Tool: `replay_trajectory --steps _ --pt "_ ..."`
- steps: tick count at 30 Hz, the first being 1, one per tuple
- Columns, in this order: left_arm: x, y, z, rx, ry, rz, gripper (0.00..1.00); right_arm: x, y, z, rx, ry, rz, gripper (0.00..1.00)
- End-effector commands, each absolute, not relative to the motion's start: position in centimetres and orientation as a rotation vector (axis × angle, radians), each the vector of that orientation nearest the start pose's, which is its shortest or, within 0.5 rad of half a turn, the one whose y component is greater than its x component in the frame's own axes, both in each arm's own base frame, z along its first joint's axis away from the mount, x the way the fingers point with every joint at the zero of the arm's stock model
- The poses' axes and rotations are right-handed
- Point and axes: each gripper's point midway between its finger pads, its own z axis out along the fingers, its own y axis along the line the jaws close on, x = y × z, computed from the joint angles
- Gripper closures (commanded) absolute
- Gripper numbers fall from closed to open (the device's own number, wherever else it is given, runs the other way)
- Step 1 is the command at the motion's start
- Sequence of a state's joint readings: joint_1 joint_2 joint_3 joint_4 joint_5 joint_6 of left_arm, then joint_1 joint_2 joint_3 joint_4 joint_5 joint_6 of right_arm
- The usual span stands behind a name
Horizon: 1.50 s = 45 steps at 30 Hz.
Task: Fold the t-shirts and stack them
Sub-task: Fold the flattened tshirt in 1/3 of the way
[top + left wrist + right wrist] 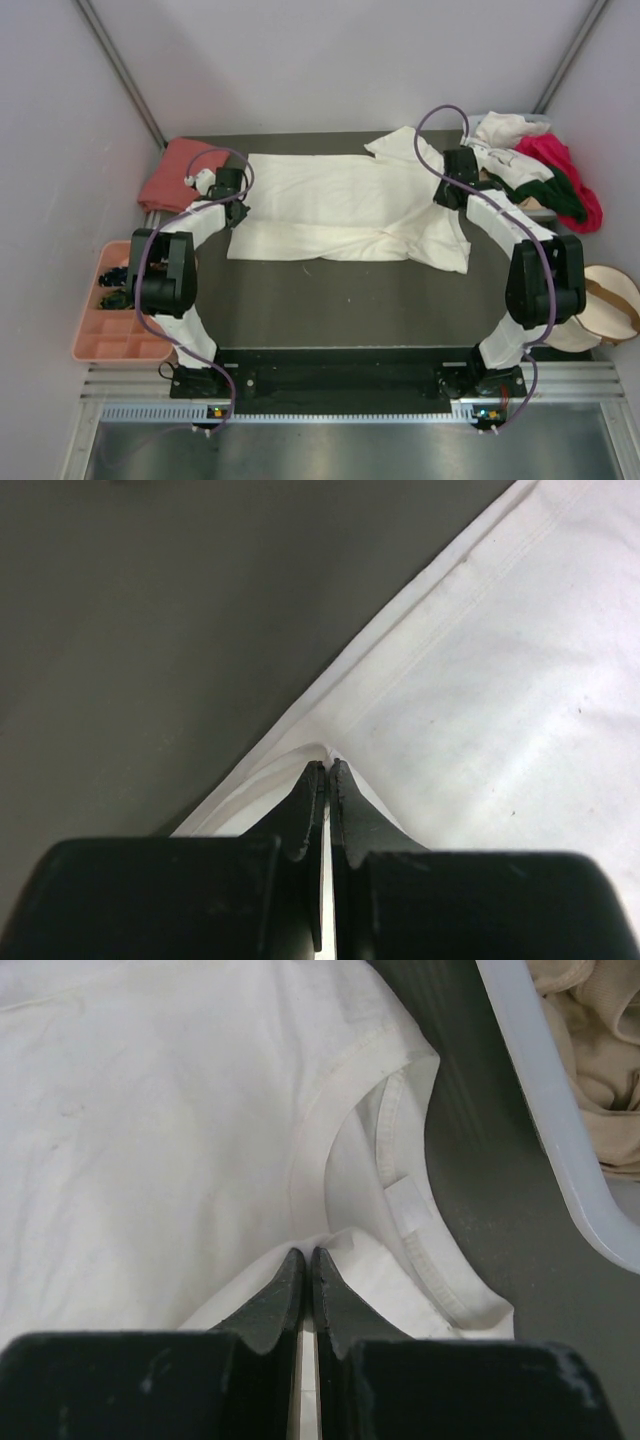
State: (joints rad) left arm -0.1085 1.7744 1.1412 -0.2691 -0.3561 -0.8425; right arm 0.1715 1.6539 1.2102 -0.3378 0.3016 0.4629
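Cream-white t-shirt (330,200), pinched, lies between left pincer (327,767) and right pincer (308,1253).

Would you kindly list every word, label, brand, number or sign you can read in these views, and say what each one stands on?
No text can be read in any view.
The sewn tag inside the collar of the cream-white t-shirt shows no legible print.
The pink compartment tray carries no visible marking.

Soft matt cream-white cloth t-shirt (340,205) on a smooth dark matt table (330,300); pink plastic tray (100,345).
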Motion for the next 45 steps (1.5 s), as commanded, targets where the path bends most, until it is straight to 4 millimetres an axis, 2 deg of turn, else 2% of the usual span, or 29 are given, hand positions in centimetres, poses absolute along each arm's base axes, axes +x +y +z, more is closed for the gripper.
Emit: replay_trajectory --steps 1,11,12,14,15,16,18,19,20,22,23,24,25,27,28,29,30,31,32,33,34,36,37,39,40,45 --pt "46.2 -1.2 8.1 -0.996 2.099 -0.024 1.00 45.7 3.3 14.3 0.494 2.196 -0.037 1.00" --pt "46.6 -0.9 7.5 -0.994 2.107 0.011 1.00 46.3 3.2 13.2 0.501 2.219 -0.047 1.00" --pt "46.6 -0.7 7.7 -0.995 2.101 0.025 1.00 46.3 3.0 13.2 0.506 2.220 -0.050 0.87" --pt "46.4 0.4 8.2 -1.004 2.081 0.089 0.96 46.4 2.6 13.6 0.511 2.206 -0.067 0.70" --pt "46.3 0.7 8.5 -1.001 2.072 0.108 0.94 46.5 2.3 13.9 0.513 2.200 -0.078 0.58" --pt "46.2 1.1 9.1 -1.006 2.053 0.131 0.79 46.6 1.9 14.4 0.516 2.186 -0.091 0.53" --pt "46.2 1.5 10.1 -1.002 2.025 0.136 0.64 46.7 1.5 14.9 0.521 2.175 -0.100 0.47" --pt "46.1 1.7 10.9 -1.001 2.002 0.135 0.50 46.8 1.3 15.7 0.522 2.163 -0.101 0.46" --pt "46.0 1.8 11.2 -0.993 1.994 0.134 0.42 46.8 1.1 15.9 0.524 2.159 -0.104 0.46" --pt "45.9 1.9 12.3 -0.991 1.965 0.122 0.32 46.7 1.0 16.9 0.521 2.144 -0.103 0.44" --pt "45.7 1.9 12.3 -0.985 1.969 0.125 0.17 46.6 1.1 17.2 0.519 2.141 -0.097 0.44" --pt "45.5 1.9 12.5 -0.981 1.970 0.121 0.14 46.4 1.2 17.3 0.516 2.140 -0.089 0.44" --pt "45.3 1.8 13.0 -0.980 1.960 0.110 0.13 45.9 1.3 17.3 0.515 2.144 -0.076 0.44" --pt "44.3 1.5 12.5 -0.976 1.983 0.096 0.08 45.0 1.5 18.0 0.515 2.136 -0.049 0.44" --pt "43.8 1.4 12.9 -0.978 1.975 0.079 0.07 44.1 1.9 17.2 0.518 2.161 -0.023 0.43" --pt "42.9 1.2 11.9 -0.983 1.997 0.083 0.07 43.4 2.1 18.1 0.516 2.141 0.001 0.43" --pt "42.5 0.8 11.8 -0.976 2.002 0.063 0.07 42.8 2.2 18.0 0.520 2.144 0.015 0.43" --pt "42.0 0.6 12.2 -0.971 1.992 0.048 0.06 41.7 2.4 16.7 0.525 2.171 0.022 0.43" --pt "40.8 0.5 10.9 -0.976 2.015 0.056 0.06 41.0 2.5 16.7 0.523 2.169 0.027 0.43" --pt "40.3 -0.1 10.6 -0.968 2.029 0.031 0.06 40.2 2.4 17.3 0.523 2.155 0.030 0.43" --pt "39.4 -0.2 9.9 -0.966 2.039 0.024 0.06 39.1 2.2 16.2 0.531 2.175 0.018 0.43" --pt "38.4 -0.5 9.7 -0.964 2.047 0.004 0.06 37.7 2.1 16.7 0.536 2.162 0.028 0.43" --pt "37.5 -0.5 8.7 -0.967 2.069 0.014 0.06 36.8 2.2 15.7 0.532 2.186 0.029 0.43" --pt "36.7 -0.5 8.1 -0.965 2.080 0.019 0.06 35.6 2.1 16.2 0.530 2.172 0.037 0.43" --pt "36.0 -0.4 7.6 -0.965 2.090 0.030 0.06 34.8 2.1 15.2 0.528 2.194 0.035 0.43" --pt "34.7 -0.2 6.5 -0.962 2.127 0.061 0.08 32.6 2.2 14.5 0.527 2.212 0.049 0.43"
